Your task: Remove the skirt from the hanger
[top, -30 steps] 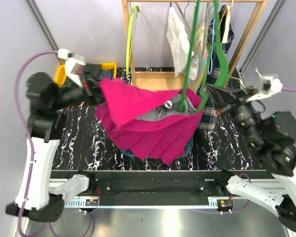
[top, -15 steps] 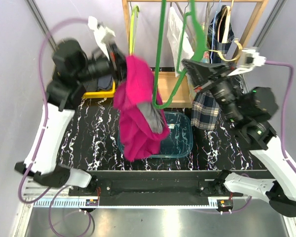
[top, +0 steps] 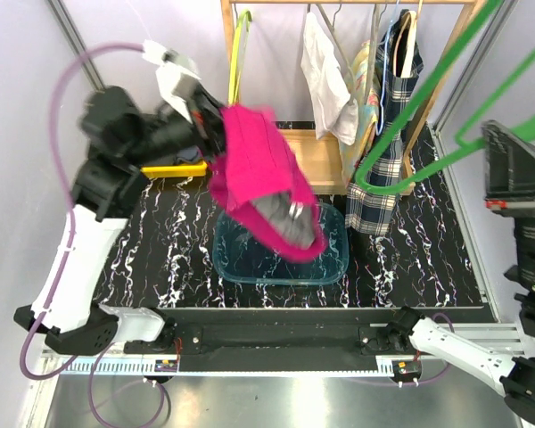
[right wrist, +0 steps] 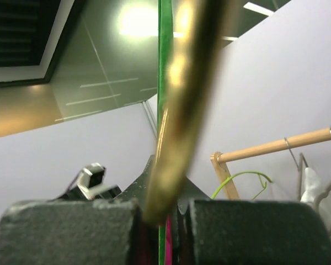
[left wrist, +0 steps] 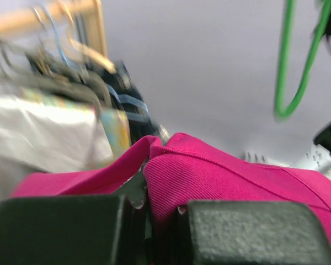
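Skirt: magenta, grey lining showing at the lower end. It hangs bunched from the left pincer, clear of the hanger, with its low end above the teal basin on the black marbled tabletop. I cannot tell whether the cloth touches the basin.

Left pincer, wrist view: clenched, a fold of the magenta fabric pinched between the two dark fingers. Waistband edge runs up and away from the grip.

Hanger: green, off the skirt and well apart from it, slanting from the upper right corner down to a loop in front of the plaid garment on the wooden rack.

Right pincer: clenched on the hanger, with the green wire and a brassy hook both running up from between the fingers (very blurred, close to the lens). In the top view this arm fills the right edge, near the camera.

Changes:
- One second back: skirt stretched wide between the two arms, hanger threaded through it.
- Half a second back: skirt already gathered at the left pincer, hanger dangling just beside it at mid-frame.
- Now: right arm has swung out and up to the right, taking the hanger with it. Left arm has shifted less; the skirt's hem has swung a little rightward.
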You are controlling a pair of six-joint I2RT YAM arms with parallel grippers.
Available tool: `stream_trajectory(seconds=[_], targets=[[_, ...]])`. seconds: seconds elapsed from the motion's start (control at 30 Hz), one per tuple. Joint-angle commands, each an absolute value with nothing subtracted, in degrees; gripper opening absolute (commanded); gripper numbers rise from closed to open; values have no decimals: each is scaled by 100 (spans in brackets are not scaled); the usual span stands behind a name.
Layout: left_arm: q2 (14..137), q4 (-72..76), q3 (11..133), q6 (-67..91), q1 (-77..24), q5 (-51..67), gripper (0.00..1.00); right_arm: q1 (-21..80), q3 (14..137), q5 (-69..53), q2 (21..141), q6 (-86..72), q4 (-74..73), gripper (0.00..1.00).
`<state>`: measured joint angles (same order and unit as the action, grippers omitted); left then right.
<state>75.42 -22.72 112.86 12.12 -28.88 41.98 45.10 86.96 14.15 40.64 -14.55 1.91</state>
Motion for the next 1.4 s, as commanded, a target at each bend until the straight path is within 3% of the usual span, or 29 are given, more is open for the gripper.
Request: stream_trajectory(seconds=[0.0, 0.23, 0.53, 0.57, 0.6, 0.67, 0.77, 0.8, 0.83, 1.07, 1.37], targets=[[7216, -1995, 10024, 933, -3137, 3990, 0, 4491, 8684, 1801, 3929, -1099, 106, 0], [7242, -2610, 8624, -236, -3664, 3280, 0, 4482, 8798, 1802, 3700, -1055, -464, 0], [8031, -2663, 8288, -1326, -4016, 1490, 0, 4491, 8877, 2343, 3463, -809, -1184, 0], [8138, -2628, 8349, -1536, -4034, 1216, 4, 4483, 8920, 2738, 3454, -809, -1334, 0], [8260, -2637, 8393, -1642, -4078, 917, 14, 4491, 8964, 3238, 3402, -887, -1762, 0], [8708, -3020, 8551, -2028, -4104, 353, 46, 4491, 8817, 5301, 3331, -1185, -2396, 0], [8956, -3401, 8737, -2048, -4113, 193, 65, 4491, 8125, 7028, 3121, -2016, -3504, 0], [8895, -3375, 8597, -2030, -4113, 228, 88, 4483, 7965, 7240, 3059, -2335, -4185, 0], [8712, -3244, 8526, -2022, -4113, 333, 99, 4482, 7798, 7503, 3041, -2616, -4427, 0], [7665, -3041, 8367, -1881, -4104, 571, 99, 4491, 6032, 7462, 3208, -4041, -4957, 0], [6443, -3252, 8524, -1661, -4025, 580, 99, 4491, 4783, 7603, 2997, -4745, -5098, 1]])
